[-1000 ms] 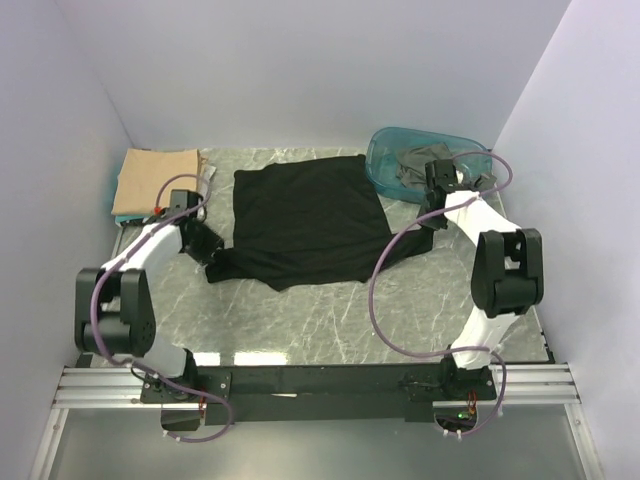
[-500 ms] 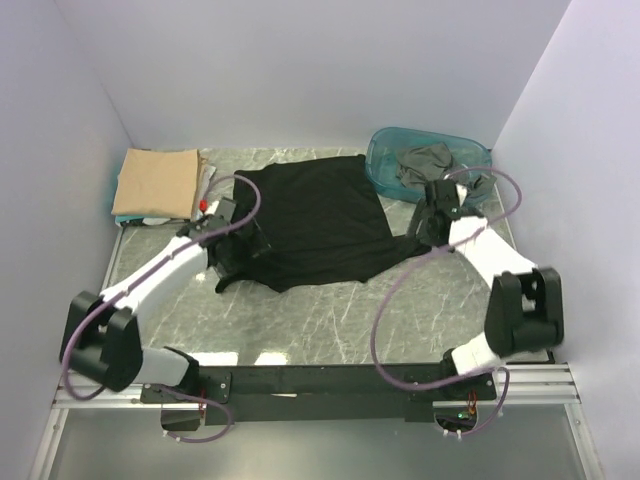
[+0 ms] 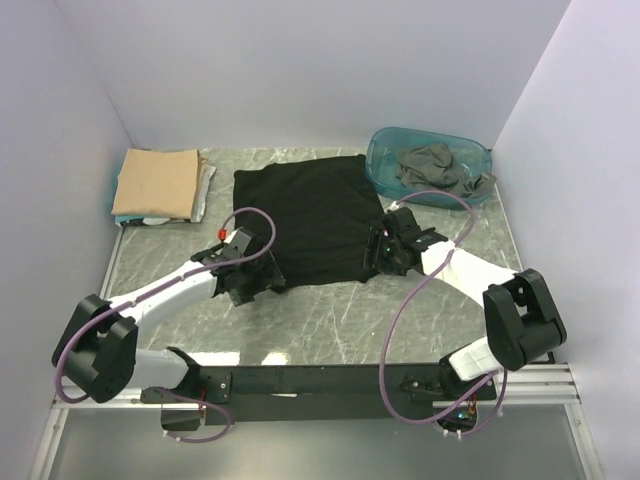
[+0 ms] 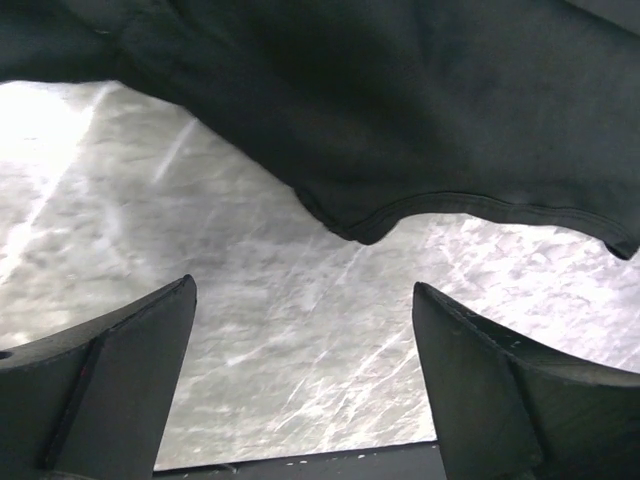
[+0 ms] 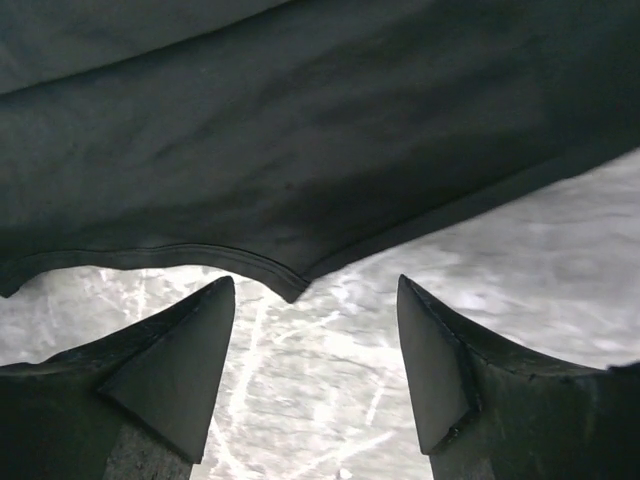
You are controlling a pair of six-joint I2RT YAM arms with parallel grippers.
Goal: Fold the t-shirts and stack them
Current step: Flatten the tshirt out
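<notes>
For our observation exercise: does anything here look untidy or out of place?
The dark grey shirt lies crumpled in the teal tub, part spilling over its rim. The black shirt's near hem is uneven.

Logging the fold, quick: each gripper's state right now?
Left gripper: open, empty, at the edge of the black cloth t-shirt.
Right gripper: open, empty, also at its edge.

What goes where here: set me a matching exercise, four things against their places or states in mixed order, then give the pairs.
Things:
1. black t-shirt
2. tan t-shirt
3. dark grey t-shirt
4. left pincer

Places or states:
A. crumpled inside the teal tub
B. spread flat in the middle
C. folded, at the far left corner
D. open and empty, just short of the black shirt's near hem

Pairs: 1-B, 2-C, 3-A, 4-D
</notes>
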